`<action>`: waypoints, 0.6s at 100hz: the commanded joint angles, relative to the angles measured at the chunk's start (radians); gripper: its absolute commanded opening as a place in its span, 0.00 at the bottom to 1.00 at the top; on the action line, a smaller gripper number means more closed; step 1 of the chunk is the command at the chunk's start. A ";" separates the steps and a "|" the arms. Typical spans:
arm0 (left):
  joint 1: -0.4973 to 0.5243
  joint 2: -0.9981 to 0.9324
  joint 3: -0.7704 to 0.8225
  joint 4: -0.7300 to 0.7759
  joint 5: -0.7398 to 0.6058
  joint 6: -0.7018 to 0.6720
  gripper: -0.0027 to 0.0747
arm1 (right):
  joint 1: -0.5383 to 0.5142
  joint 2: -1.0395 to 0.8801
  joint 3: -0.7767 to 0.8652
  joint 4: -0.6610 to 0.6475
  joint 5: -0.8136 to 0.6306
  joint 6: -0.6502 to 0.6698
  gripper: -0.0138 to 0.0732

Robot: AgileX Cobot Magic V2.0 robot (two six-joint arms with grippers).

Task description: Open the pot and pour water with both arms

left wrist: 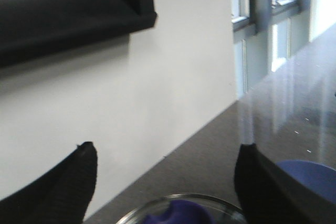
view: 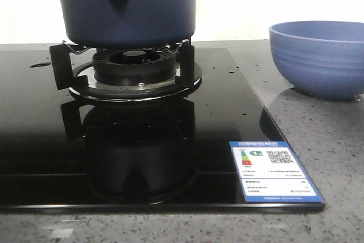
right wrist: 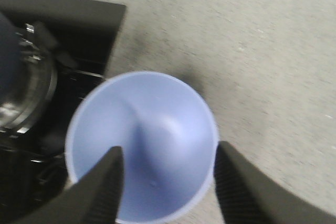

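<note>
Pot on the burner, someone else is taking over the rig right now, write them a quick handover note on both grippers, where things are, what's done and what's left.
Left gripper: open, holding nothing, above a glass lid with a purple knob, which shows at the edge of the left wrist view.
Right gripper: open, holding nothing, hovering over the light blue bowl.
Pot: sits on the burner grate of the black stove; its top is out of the front view.
Bowl: on the grey counter, to the right of the stove, looks to have some water inside.
Done: nothing confirmed; whether that lid is on the pot can't be told.
Left: take off the lid, lift the bowl, pour its water into the pot.
</note>
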 commanded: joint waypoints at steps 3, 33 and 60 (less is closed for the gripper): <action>0.068 -0.087 -0.026 -0.039 -0.053 -0.065 0.44 | -0.007 -0.025 -0.020 0.143 -0.084 -0.077 0.42; 0.247 -0.253 0.111 0.010 -0.143 -0.180 0.01 | -0.007 -0.205 0.222 0.417 -0.502 -0.312 0.09; 0.256 -0.503 0.400 -0.008 -0.451 -0.147 0.01 | -0.007 -0.490 0.586 0.420 -0.811 -0.395 0.09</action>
